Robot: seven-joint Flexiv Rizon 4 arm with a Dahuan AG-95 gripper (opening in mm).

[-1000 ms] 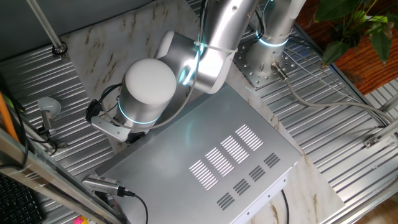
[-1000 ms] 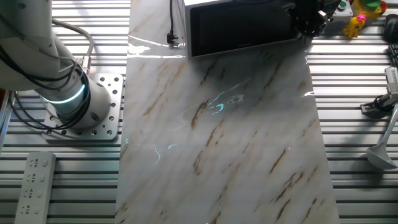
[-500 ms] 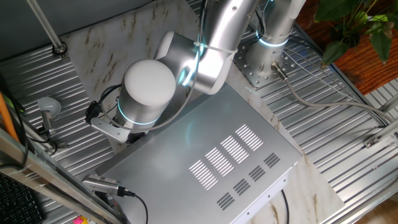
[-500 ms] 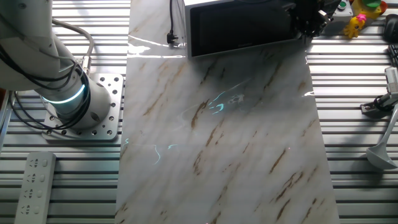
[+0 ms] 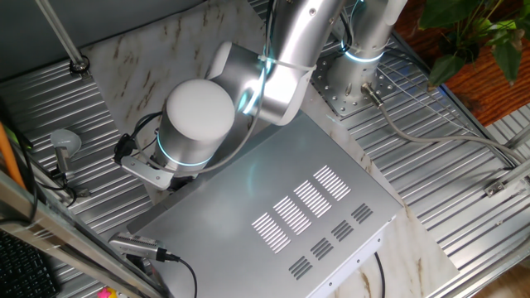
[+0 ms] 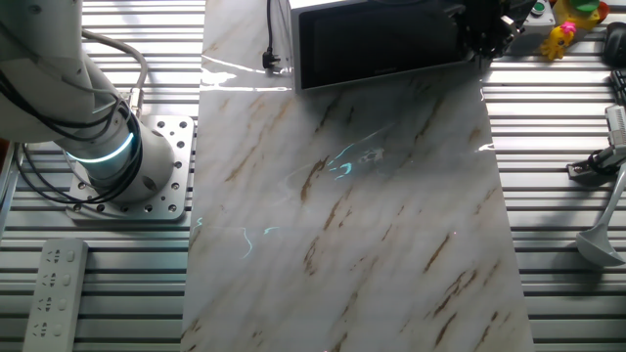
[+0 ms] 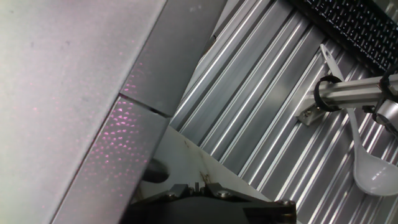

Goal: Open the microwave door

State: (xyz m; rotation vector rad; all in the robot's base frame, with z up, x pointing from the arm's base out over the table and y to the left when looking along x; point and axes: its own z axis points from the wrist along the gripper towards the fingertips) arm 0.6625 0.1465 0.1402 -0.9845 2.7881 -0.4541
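Note:
The microwave [image 5: 281, 207] is a big silver box with vent slots in its top, standing on a marble board. The microwave door [image 6: 377, 44] is a black glassy panel and lies flat against the front. My gripper [image 6: 479, 34] is a dark shape at the door's right edge, touching or nearly touching it. In the first fixed view the arm's wrist [image 5: 199, 120] hides the gripper. The hand view shows the microwave's grey wall [image 7: 62, 74] with a seam, very close on the left. My gripper [image 7: 199, 185] barely shows at the bottom, its fingers close together with nothing seen between them.
The marble board [image 6: 352, 215] stretches out before the door. A ladle [image 6: 597, 244] and a clamp lie on the ribbed table at the right, seen too in the hand view [image 7: 367, 168]. A power strip, the robot base [image 6: 117, 166], a power cable [image 6: 269, 44] and toys [image 6: 567, 29] surround it.

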